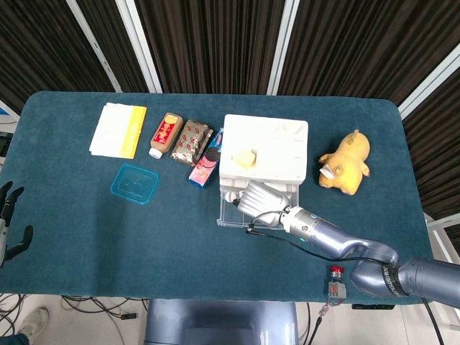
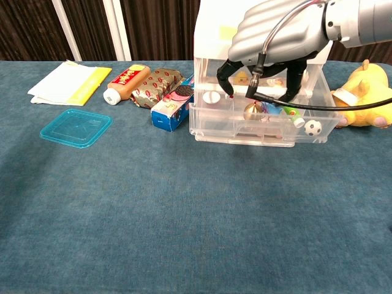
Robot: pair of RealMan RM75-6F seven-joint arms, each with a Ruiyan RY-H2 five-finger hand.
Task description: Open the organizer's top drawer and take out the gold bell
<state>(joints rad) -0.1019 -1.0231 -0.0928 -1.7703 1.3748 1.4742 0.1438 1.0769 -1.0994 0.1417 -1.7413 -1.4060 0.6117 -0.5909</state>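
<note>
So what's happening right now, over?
Right hand open over pulled-out top drawer. Gold bell inside, not gripped. Left hand idle at table edge.

Teal tablecloth. Clear drawer w/ gold bell, b&w mini soccer ball. Silver right hand, black fingers. Yellow plush nr right edge; translucent blue lid nr left edge.
</note>
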